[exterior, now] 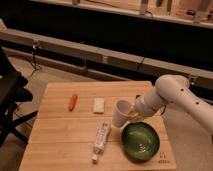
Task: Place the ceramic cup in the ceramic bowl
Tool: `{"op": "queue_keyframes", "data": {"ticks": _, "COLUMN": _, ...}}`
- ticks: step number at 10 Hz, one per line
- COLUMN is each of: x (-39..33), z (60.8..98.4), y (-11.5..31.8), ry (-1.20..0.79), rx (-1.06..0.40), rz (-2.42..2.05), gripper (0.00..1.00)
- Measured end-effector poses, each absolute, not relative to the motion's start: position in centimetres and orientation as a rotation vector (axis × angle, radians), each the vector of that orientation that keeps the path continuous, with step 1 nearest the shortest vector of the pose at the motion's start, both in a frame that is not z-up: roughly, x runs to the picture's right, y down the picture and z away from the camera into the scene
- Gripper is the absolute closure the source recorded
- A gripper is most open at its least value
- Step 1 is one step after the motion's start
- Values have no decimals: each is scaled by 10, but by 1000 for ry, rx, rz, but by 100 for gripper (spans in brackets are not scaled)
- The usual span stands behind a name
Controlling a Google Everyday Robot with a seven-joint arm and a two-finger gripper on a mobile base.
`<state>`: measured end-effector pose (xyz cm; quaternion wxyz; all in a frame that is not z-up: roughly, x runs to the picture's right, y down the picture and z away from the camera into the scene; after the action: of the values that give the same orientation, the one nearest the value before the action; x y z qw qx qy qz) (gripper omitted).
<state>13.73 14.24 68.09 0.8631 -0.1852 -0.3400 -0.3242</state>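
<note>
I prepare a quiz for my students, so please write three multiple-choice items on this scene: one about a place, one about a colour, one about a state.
1. What lies between the carrot and the cup? A. nothing B. the white block C. the bowl
2. What colour is the bowl? A. green B. red C. white
3. How is the cup? A. inside the bowl B. standing upside down C. held by the tool, outside the bowl
Answers: 1 B, the block sits between them. 2 A, its inside is dark green. 3 C, the tool, just beyond the bowl's rim, grips the tilted cup.
</note>
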Motion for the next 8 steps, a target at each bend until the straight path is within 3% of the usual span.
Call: {"op": "queue_keyframes", "data": {"ticks": 8, "x": 153, "z": 679, "y": 155, "ry": -708, "rx": -395, "rz": -610, "gripper": 100}}
